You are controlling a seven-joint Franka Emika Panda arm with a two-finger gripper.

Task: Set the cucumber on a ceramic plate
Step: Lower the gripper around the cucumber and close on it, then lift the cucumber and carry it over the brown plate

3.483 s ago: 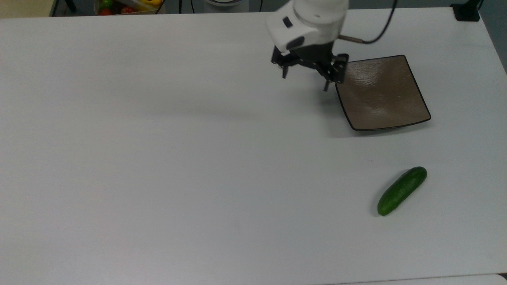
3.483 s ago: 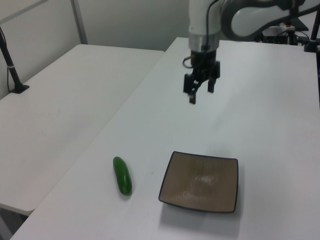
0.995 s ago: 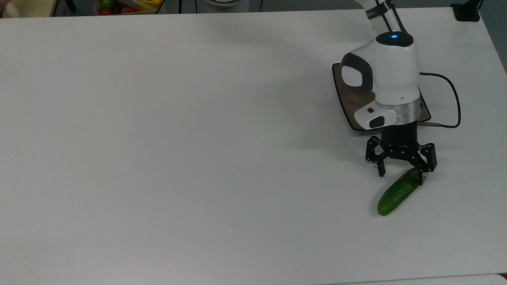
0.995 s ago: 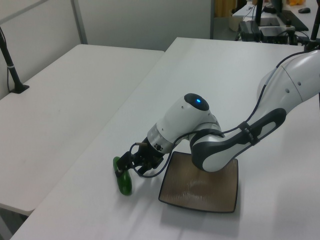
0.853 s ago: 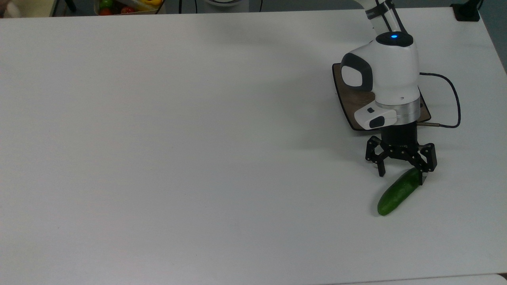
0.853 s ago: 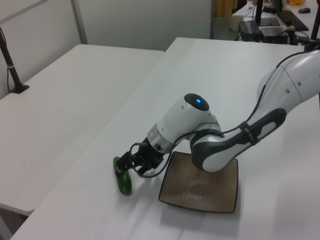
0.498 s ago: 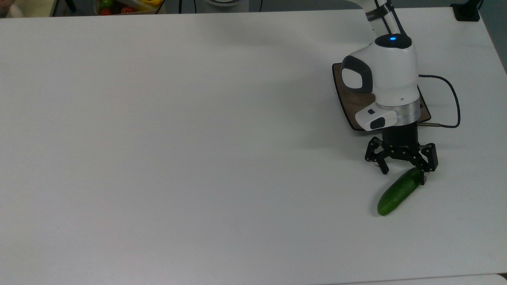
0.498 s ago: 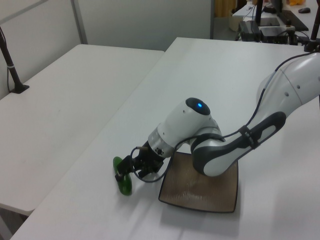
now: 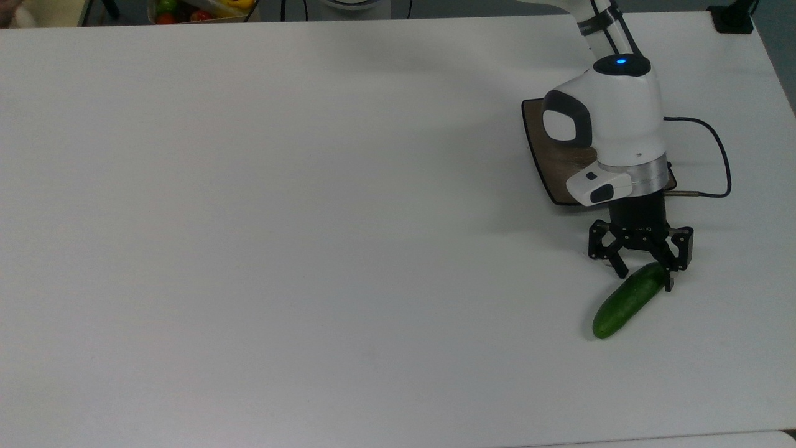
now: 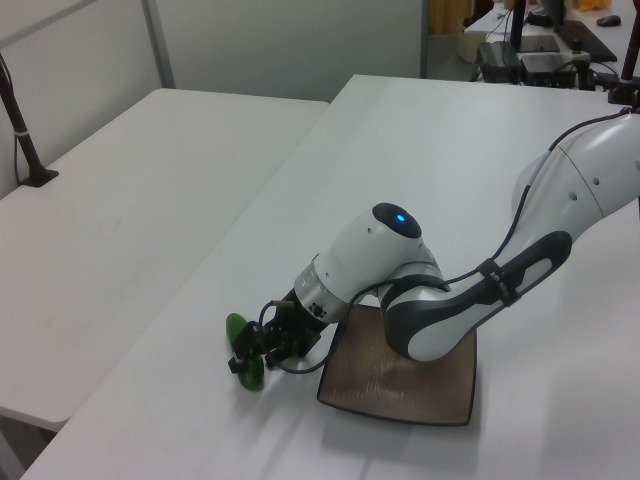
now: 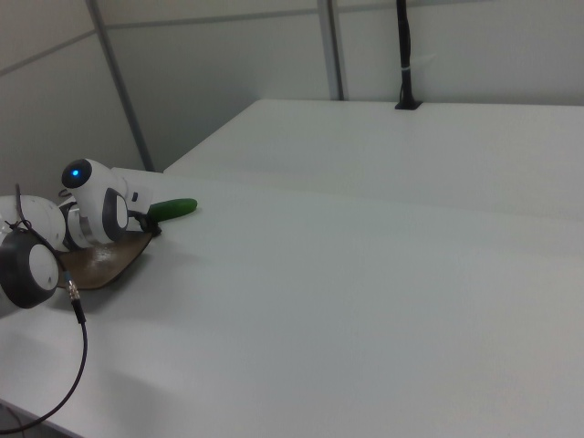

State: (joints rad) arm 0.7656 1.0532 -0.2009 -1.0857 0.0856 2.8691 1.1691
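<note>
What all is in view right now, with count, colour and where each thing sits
cucumber: one, dark green, lying on the table toward the top view's lower right, its upper end between the gripper's fingers.
ceramic plate: one, brown with a black rim, on the table, partly hidden under the arm.
table: one, white, under everything.
bin of colourful produce: one, at the top view's upper edge, beyond the table.
cable: one, black, looping off the wrist.
arm: one, white.
gripper: one, black, open, straddling the cucumber's end.
</note>
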